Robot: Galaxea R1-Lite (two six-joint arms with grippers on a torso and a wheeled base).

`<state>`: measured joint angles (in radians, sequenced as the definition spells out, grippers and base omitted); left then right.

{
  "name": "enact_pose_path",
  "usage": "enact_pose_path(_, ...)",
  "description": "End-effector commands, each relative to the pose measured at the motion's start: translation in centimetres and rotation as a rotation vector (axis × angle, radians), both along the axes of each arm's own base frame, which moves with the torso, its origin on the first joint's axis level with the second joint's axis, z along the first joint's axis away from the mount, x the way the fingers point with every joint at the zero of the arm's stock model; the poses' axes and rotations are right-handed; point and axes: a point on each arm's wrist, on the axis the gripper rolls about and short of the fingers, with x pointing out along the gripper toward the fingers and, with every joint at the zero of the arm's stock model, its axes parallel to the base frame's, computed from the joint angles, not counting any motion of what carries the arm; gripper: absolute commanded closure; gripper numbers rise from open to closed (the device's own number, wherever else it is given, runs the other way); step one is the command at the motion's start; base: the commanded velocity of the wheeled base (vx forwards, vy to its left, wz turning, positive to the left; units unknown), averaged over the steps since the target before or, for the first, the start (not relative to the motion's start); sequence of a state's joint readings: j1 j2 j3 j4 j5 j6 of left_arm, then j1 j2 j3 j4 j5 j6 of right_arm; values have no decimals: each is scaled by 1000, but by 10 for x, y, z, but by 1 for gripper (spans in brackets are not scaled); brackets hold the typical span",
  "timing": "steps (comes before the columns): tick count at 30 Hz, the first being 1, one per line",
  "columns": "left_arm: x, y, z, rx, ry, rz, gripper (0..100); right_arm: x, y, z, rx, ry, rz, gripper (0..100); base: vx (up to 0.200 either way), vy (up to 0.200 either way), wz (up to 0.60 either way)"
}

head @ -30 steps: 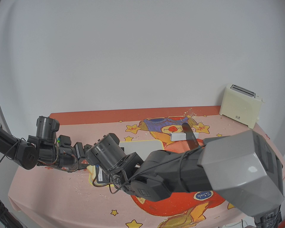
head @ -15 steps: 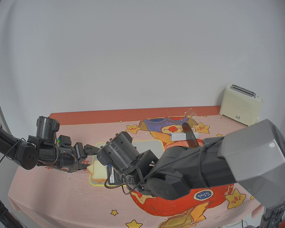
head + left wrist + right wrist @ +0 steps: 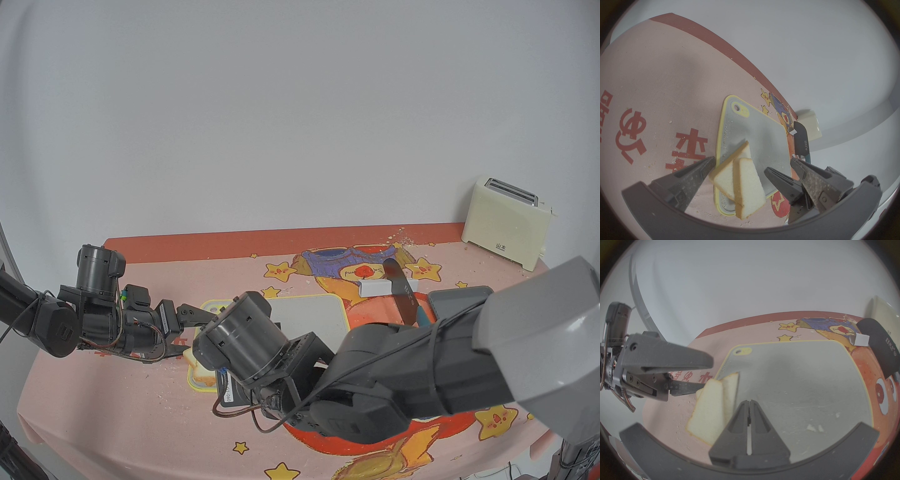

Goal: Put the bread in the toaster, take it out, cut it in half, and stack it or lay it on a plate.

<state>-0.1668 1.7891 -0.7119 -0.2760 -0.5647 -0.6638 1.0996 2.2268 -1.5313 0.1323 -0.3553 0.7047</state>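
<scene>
Bread halves [image 3: 740, 178] lay overlapped, overhanging the cutting board's [image 3: 762, 134] edge. Left gripper [image 3: 752, 160] sat at that edge facing them, jaws wide. Right gripper [image 3: 749, 405] was over the board just beside them, jaws pressed together. Judgement: close the left gently across both halves, without crushing. Left wrist view resolved the overlap; head view added the toaster [image 3: 506, 222], well beyond the board.
</scene>
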Motion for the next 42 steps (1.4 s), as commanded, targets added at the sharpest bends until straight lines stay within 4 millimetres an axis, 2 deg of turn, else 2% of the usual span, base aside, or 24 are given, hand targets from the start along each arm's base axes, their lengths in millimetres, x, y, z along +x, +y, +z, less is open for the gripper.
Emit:
enact_pose_path(1, 1, 0, -1, 0, 3, 0, 0, 0, 4, -2, 2, -2, 3, 100, 0, 0, 0)
enact_pose_path(4, 0, 0, -1, 0, 3, 0, 0, 1, 8, 2, 19, -9, 6, 100, 0, 0, 0)
enact_pose_path(18, 0, 0, -1, 0, 3, 0, 0, 10, 34, -11, 43, -21, 15, 100, 0, 0, 0)
enact_pose_path(27, 0, -1, -1, 0, 3, -2, 0, 15, 46, -2, 96, -49, 18, 100, 0, 0, 0)
enact_pose_path(32, 0, -1, -1, 1, 4, -2, 0, 21, 42, -1, 92, -49, 1, 100, 0, 0, 0)
enact_pose_path(33, 0, -1, -1, 1, 4, -2, 0, 21, 36, 4, 87, -45, -6, 100, 0, 0, 0)
enact_pose_path(37, 0, -1, -1, 0, 3, -2, 0, 13, 20, 10, 50, -20, -11, 100, 0, 0, 0)
enact_pose_path(42, 0, -1, -1, 1, 6, -2, 0, 5, 22, 3, 33, -3, -1, 100, 0, 0, 0)
